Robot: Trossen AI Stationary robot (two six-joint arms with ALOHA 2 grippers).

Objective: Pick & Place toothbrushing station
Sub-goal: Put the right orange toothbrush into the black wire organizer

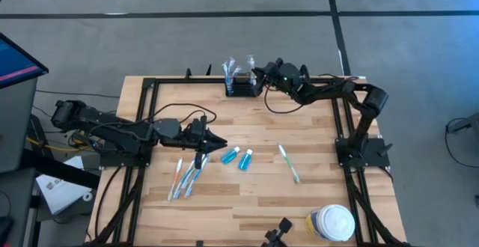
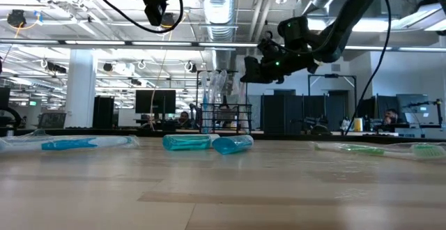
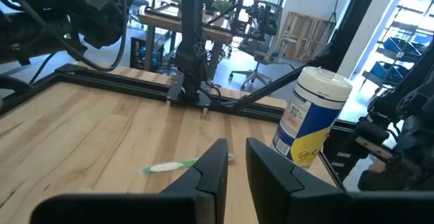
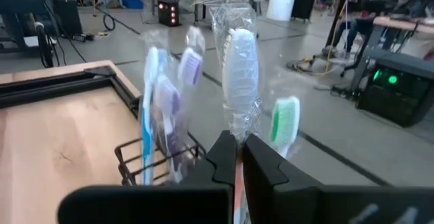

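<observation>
Right claw (image 4: pixel 239 157) clamps upright toothbrush (image 4: pixel 241 75) over toothbrushing station (image 4: pixel 159 157).

No text, brand, number or sign can be read. The jar (image 3: pixel 310 115) carries a yellow and white label with a block of small print on its side, but the print is too small to make out. In the high view the same jar (image 1: pixel 330 224), at the bench (image 1: pixel 247 194) edge, shows its white lid and some of its yellow label. White papers (image 1: pixel 61 188) lie on the floor left of the bench, well apart from the jar; they bear dark marks that cannot be read.
</observation>
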